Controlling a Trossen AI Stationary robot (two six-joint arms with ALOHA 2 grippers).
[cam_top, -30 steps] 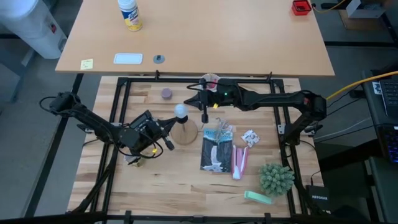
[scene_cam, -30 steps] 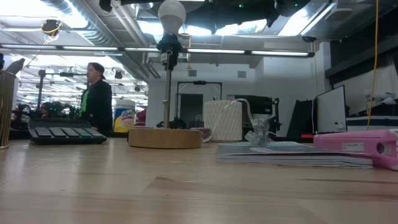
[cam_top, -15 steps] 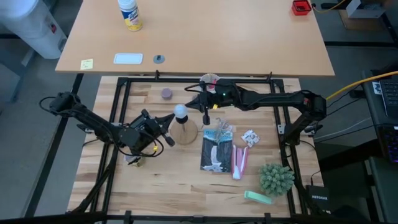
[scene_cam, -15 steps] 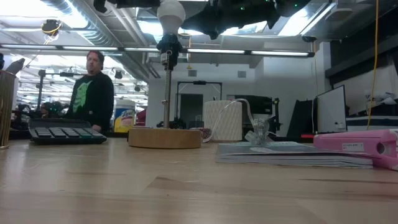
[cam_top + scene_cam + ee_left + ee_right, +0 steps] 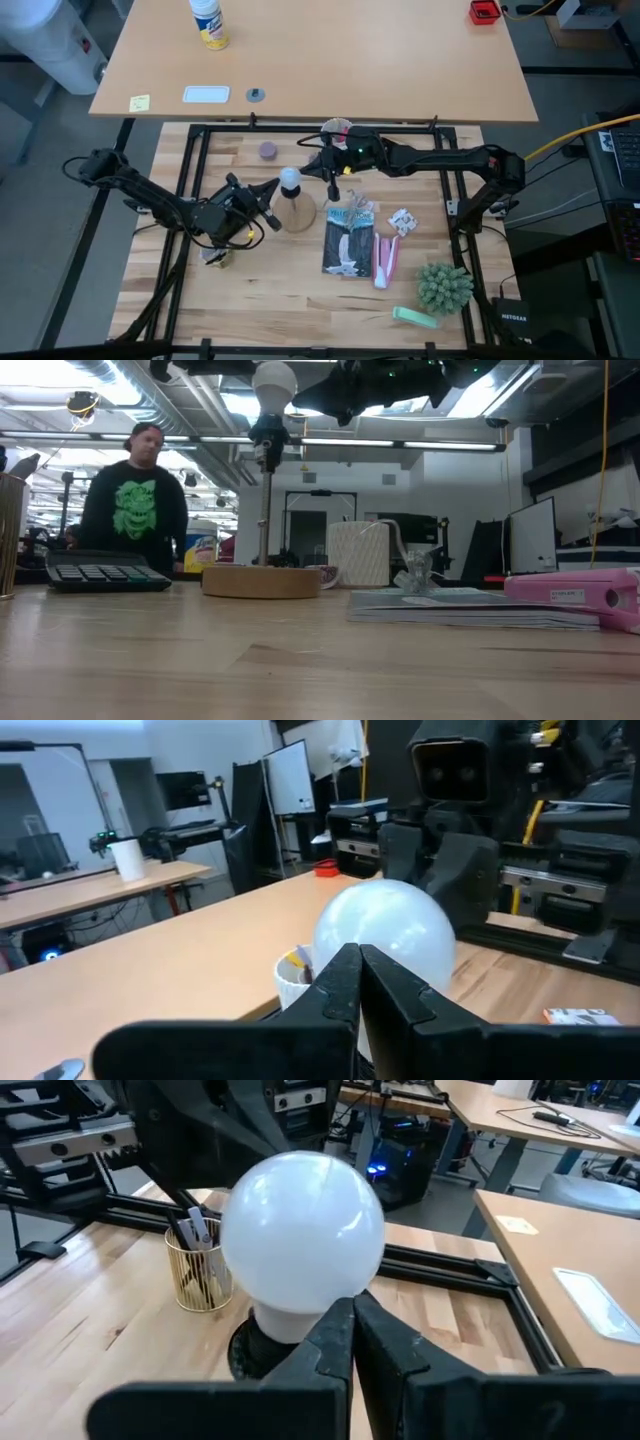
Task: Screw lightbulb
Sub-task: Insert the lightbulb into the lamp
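The white frosted lightbulb (image 5: 290, 178) sits by its base in the black socket atop the post of the round wooden disc stand (image 5: 297, 214). It also shows in the low view (image 5: 275, 380), the left wrist view (image 5: 385, 930) and the right wrist view (image 5: 302, 1230). My left gripper (image 5: 273, 190) is shut, at bulb height on the bulb's left (image 5: 358, 965). My right gripper (image 5: 305, 172) is shut, at bulb height on the bulb's right, its tips level with the bulb's neck (image 5: 352, 1312). My left gripper points its shut fingertips (image 5: 345, 970) level at the bulb from the table's left; I cannot tell whether they touch it. My right gripper points its shut fingertips (image 5: 340, 1320) level at the bulb's neck (image 5: 290, 1320) from the table's right; I cannot tell whether they touch it.
A white cup with red items (image 5: 338, 128) and a purple disc (image 5: 268, 150) stand at the back. A gold pen holder (image 5: 213, 255), a dark packet (image 5: 346, 245), a pink stapler (image 5: 385, 258), a green plant (image 5: 443, 287) lie nearby. A person (image 5: 135, 500) stands beyond the table.
My left gripper has gone a little toward the table's far edge, up to the bulb, staying shut. The person behind the table has walked closer.
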